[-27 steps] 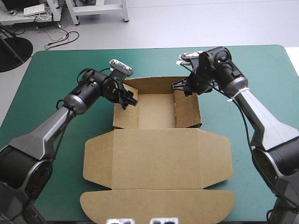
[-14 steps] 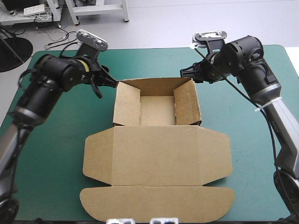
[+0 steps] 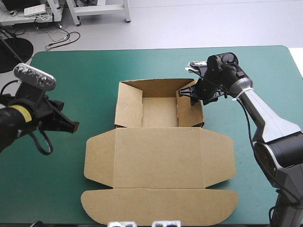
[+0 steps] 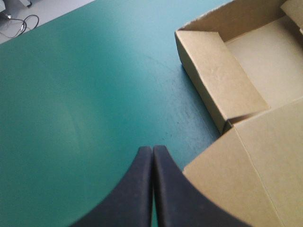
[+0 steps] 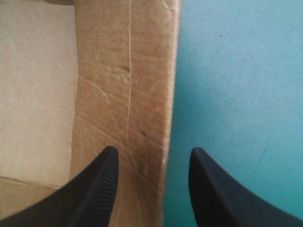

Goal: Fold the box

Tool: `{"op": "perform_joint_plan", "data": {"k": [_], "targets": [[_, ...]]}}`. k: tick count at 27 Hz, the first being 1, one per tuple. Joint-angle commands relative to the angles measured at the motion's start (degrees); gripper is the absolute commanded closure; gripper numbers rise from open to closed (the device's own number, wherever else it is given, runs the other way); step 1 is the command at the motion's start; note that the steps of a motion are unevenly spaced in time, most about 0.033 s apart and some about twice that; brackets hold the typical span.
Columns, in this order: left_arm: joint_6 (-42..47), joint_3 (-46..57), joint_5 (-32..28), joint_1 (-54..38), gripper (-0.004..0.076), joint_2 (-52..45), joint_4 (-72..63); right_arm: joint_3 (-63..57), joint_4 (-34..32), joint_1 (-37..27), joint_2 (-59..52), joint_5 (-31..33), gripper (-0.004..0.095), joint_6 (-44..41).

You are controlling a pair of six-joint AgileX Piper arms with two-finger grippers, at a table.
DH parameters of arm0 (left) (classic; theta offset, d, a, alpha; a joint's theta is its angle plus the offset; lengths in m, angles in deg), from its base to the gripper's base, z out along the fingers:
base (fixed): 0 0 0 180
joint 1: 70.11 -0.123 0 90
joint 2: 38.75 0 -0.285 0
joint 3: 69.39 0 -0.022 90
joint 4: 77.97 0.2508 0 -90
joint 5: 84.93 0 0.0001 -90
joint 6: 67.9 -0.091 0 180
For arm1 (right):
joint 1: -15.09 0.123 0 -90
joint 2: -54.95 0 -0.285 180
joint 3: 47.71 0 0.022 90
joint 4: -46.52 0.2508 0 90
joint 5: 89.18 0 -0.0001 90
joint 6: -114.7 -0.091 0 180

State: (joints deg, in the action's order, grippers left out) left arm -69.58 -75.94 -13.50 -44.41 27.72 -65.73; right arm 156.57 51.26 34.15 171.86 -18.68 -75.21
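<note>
The brown box stands in the middle of the table as an open tray with raised walls. Its lid lies flat toward the front edge. My left gripper hangs over the teal-green cover well to the left of the box, and its black fingers are shut in one arch, holding nothing. The tray's left wall lies ahead of it. My right gripper is at the tray's right wall. It is open and straddles the wall's top edge, one finger inside the tray and one outside.
The lid's rounded tuck flap reaches close to the table's front edge. A wide stretch of teal-green cover lies between the box and the table's left edge. A narrower strip lies to the right of the tray.
My left gripper left the tray's left wall, moved up and to the left, and shut. My right gripper rose off the right wall, then came back down over it, still open.
</note>
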Motion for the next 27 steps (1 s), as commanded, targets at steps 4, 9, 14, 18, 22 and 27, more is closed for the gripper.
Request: {"op": "perform_joint_plan", "data": {"k": [4, 9, 14, 18, 22, 27], "targets": [[4.2, 16.9, -4.9, 0.3, 0.0734, -15.2, 0.0, 1.4, 2.0, -0.8, 2.2, 0.0, 0.0911, 6.0], [8.8, 31.4, -6.2, 0.3, 0.0734, -26.0, 0.5, 1.9, -4.7, -1.1, 1.0, 1.2, 0.0909, 6.4], [8.9, 38.6, -4.1, 0.3, 0.0734, -32.6, 0.2, 1.9, -7.7, -6.6, -4.0, 1.2, 0.0909, 8.3], [8.9, 39.8, -2.1, 0.3, 0.0733, -35.1, 0.4, 1.8, -9.8, -15.7, -7.2, 1.2, 0.0909, 9.9], [8.9, 39.8, -2.0, 0.3, 0.0734, -35.7, 0.4, 1.8, -10.2, -26.9, -8.2, 1.2, 0.0909, 11.9], [8.9, 39.8, -2.4, 0.3, 0.0733, -35.7, 0.6, 1.7, -11.7, -36.3, -7.3, 1.2, 0.087, 16.7]]}}
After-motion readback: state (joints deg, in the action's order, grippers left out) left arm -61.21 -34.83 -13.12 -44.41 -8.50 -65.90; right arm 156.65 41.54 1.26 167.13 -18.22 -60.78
